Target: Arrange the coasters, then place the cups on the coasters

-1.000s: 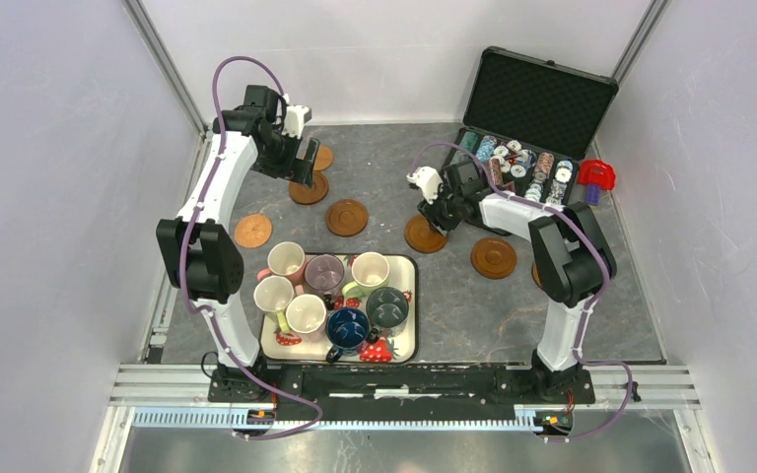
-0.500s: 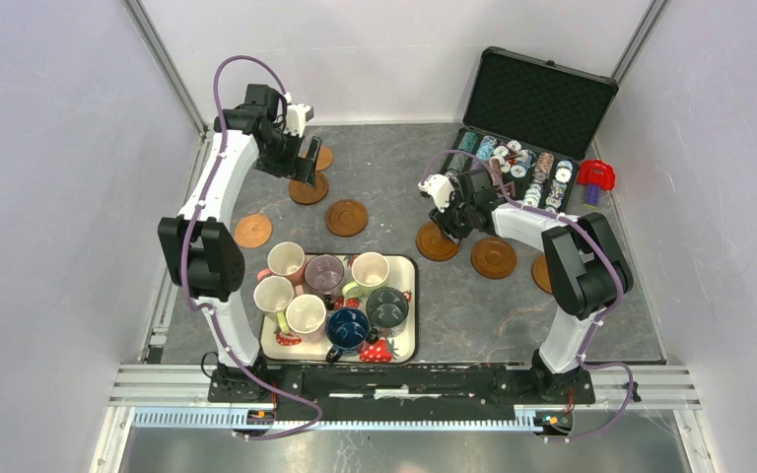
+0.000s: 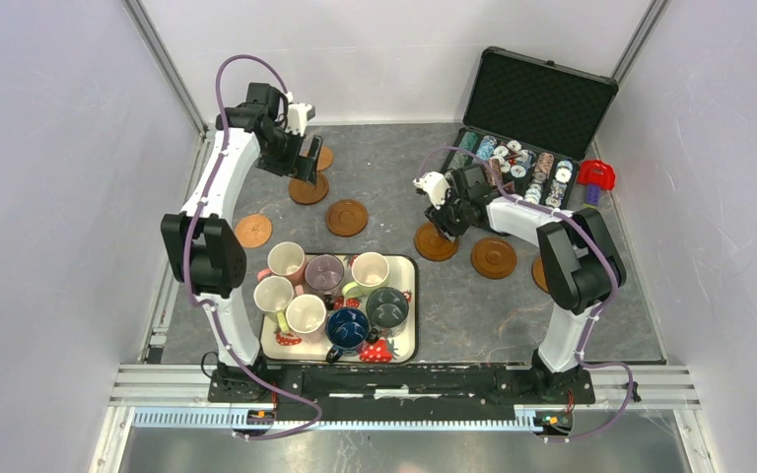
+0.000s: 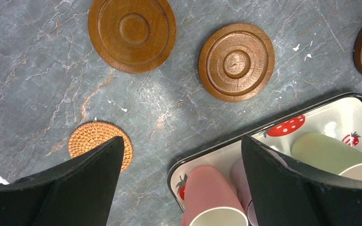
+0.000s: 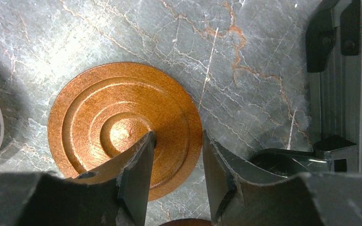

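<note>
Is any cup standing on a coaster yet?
No, all the cups sit together in the strawberry tray, and no coaster bears a cup.

This is a robotics lab test cell. A left arm [image 3: 212, 182] and a right arm [image 3: 522, 222], trailing purple cables [image 3: 219, 84], are bolted to a metal frame [image 3: 158, 379] at the edge of a grey stone-look table [image 3: 473, 305]. Plain white walls [image 3: 49, 197] and bare aluminium posts [image 3: 163, 64] box it in.

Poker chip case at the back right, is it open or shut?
Open. The case is hinged wide with its dark inner lining showing, and the rows of chips in its lower half lie exposed.
</note>
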Controlling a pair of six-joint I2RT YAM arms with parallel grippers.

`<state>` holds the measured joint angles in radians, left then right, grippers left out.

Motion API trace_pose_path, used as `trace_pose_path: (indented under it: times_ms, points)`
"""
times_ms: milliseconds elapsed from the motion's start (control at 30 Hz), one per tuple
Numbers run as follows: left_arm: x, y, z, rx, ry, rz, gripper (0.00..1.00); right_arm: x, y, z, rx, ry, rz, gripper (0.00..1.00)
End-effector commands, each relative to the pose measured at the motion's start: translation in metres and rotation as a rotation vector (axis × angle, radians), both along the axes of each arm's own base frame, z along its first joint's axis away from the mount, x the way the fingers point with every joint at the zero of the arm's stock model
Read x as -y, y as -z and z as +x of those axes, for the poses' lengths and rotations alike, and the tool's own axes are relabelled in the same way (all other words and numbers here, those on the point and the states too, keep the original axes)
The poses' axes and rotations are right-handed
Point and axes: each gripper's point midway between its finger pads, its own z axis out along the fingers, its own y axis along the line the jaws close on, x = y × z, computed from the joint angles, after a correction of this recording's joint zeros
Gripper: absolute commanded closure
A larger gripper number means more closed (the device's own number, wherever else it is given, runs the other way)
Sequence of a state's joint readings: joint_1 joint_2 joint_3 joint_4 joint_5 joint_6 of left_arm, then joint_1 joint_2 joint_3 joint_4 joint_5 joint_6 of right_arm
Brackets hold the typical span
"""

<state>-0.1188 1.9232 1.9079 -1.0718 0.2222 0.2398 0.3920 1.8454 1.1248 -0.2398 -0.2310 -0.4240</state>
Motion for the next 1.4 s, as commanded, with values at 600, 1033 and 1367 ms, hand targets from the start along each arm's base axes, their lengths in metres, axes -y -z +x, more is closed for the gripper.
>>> trace_pose_path:
  times_ms: [600, 1033, 1367]
  points:
    - [0.046, 0.095, 0.016, -0.187, 0.249, 0.107, 0.23, -0.007, -0.119, 0.039, 0.141, 0.012, 0.172, 0.28]
    - [0.078, 0.133, 0.028, -0.164, 0.284, 0.176, 0.31, 0.037, -0.123, 0.047, 0.162, 0.116, 0.167, 0.27]
    - [0.086, 0.150, 0.022, -0.193, 0.298, 0.211, 0.45, 0.043, -0.123, 0.044, 0.159, 0.125, 0.170, 0.27]
